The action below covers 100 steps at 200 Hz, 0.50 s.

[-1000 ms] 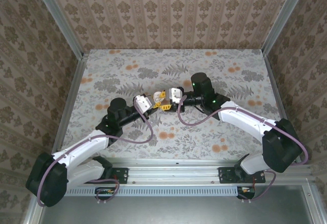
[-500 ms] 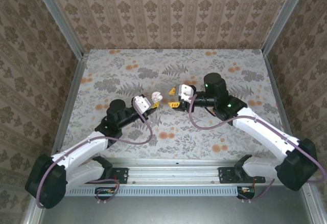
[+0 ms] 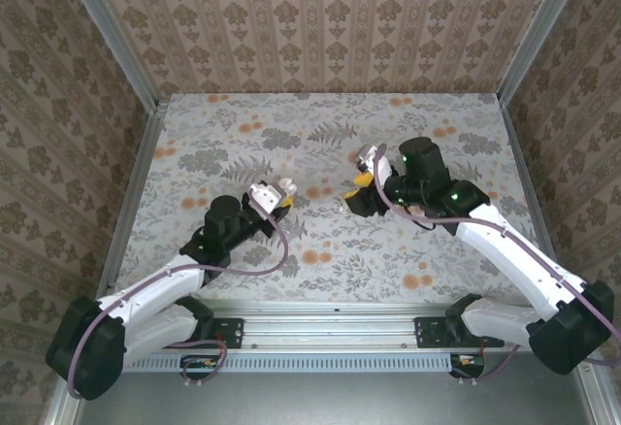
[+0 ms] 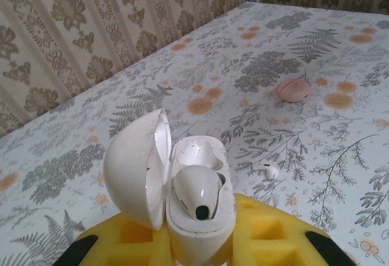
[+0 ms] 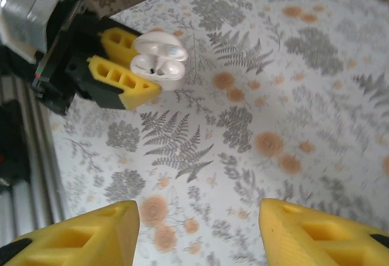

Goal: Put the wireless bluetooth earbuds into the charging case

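One tiny pale white plastic earbud (image 4: 197,194) sits in the round white clamshell charging case (image 4: 182,181), low centre of the left wrist view; the second earbud (image 4: 267,170) lies on the floral-printed table (image 4: 304,29) just right of it. The left gripper (image 4: 200,248) pinches the case, lid swung open, likely to present the free well to the right gripper (image 5: 197,223), whose jaws stand spread and empty.
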Tool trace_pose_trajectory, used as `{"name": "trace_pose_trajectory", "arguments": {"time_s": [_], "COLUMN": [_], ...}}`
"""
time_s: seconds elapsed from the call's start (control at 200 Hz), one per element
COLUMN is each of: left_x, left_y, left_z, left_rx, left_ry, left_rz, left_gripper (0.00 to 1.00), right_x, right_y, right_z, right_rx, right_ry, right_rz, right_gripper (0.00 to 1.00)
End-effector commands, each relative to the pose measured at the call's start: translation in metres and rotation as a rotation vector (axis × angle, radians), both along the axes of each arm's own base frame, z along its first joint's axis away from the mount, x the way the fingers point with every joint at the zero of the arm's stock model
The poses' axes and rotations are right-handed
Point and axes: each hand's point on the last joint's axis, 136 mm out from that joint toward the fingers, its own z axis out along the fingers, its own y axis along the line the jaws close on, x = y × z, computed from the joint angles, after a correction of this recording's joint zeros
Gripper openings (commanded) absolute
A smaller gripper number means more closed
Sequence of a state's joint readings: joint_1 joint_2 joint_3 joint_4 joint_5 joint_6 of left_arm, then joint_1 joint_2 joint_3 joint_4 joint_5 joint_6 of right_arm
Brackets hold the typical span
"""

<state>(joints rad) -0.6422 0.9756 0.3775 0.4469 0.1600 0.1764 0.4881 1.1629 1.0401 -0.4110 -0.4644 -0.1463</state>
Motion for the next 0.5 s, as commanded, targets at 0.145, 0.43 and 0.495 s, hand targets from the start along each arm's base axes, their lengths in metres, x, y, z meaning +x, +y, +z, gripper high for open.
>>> {"name": "trace_pose_trajectory", "arguments": {"time_s": [0.145, 0.43, 0.495], "left_x": [-0.003, 0.007, 0.008], "left_y": [0.014, 0.031, 0.033], "left_z": [-0.003, -0.009, -0.012], "left_rx": [-0.023, -0.012, -0.007], "left_ry": [0.020, 0.040, 0.050], "left_rz": [0.069, 0.186, 0.200], "left_gripper": [0.04, 0.04, 0.03], "right_x": [0.009, 0.054, 0.062], "right_y": [-0.003, -0.017, -0.017], "right_z": [-0.022, -0.060, -0.067], "right_rx": [0.043, -0.065, -0.081], "right_ry": [0.420, 0.526, 0.554], "right_rz": [-0.136, -0.370, -0.405], "right_gripper": [0.56, 0.53, 0.51]}}
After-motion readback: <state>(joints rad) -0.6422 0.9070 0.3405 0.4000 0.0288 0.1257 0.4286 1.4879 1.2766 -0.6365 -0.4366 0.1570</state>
